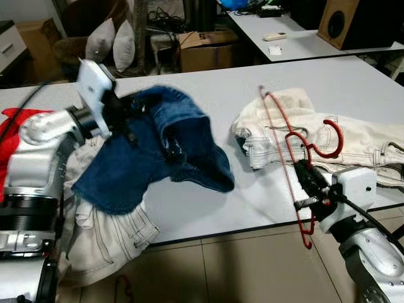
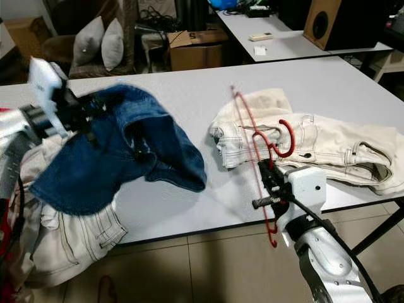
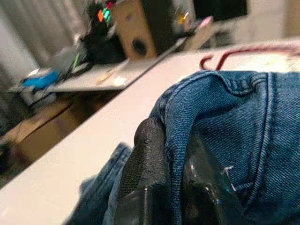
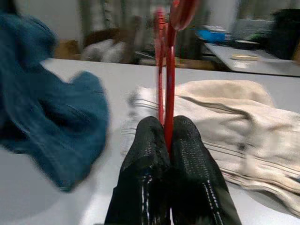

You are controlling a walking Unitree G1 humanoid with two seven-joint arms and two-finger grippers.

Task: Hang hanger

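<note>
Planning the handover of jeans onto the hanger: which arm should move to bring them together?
Probably the left: its left gripper holds the blue jeans lifted clear of the table, while the right gripper steadies the red hanger.

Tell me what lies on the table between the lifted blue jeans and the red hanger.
In the left eye view, bare table separates the blue jeans from the red hanger.

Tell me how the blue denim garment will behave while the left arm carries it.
Probably floppy: the blue denim garment sags in folds from the left gripper, its jaws shut on one edge. Likely fairly heavy, being thick seamed cloth. It may swing or drag on the table.
</note>
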